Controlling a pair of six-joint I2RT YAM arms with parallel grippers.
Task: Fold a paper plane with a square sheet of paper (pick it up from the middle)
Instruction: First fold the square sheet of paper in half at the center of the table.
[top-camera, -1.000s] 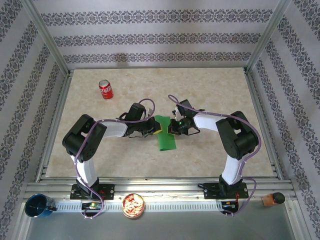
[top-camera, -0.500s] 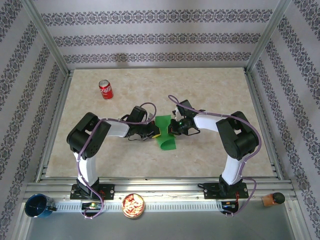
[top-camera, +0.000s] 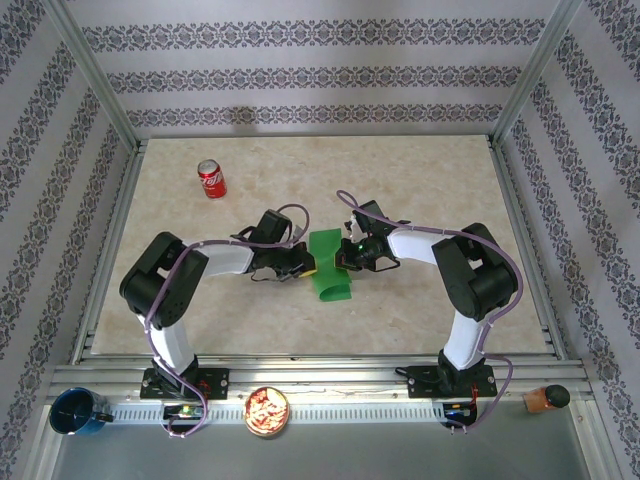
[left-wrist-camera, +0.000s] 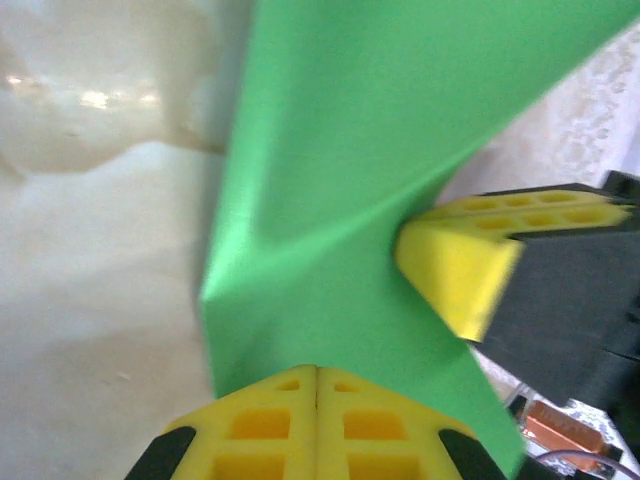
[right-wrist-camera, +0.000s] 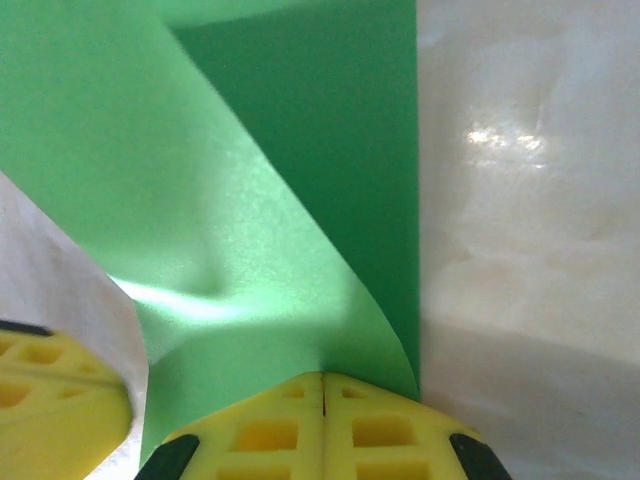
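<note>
Square sheet of paper (top-camera: 330, 266) is folded down to a narrower green strip, and from the top view it sits right between the two tools. The left tool (top-camera: 304, 263) is on its left edge and the right tool (top-camera: 345, 257) on its right edge, both fully closed and touching it. A red soda can (top-camera: 211, 178) stands on the surface (top-camera: 420, 180), well away, beyond the left tool and off to its left.

On the left wrist cam, the left tool's yellow fingers (left-wrist-camera: 260, 425) are pressed tight together. The square sheet of paper comes up straight from their tips, so it looks pinched there. The paper is buckled, with a soft ridge running across it. A yellow finger (left-wrist-camera: 455, 265) of the right tool is ahead and to the right, against the sheet's far edge.

On the right wrist cam it's the same deal. The right tool's fingers (right-wrist-camera: 375, 430) are closed with no gap, and a curled-over flap of green feeds right into the seam between them. A flatter, darker layer lies just ahead, with bare surface to the tool's right. A bit of yellow finger (right-wrist-camera: 50, 385) pokes in at the lower left.
</note>
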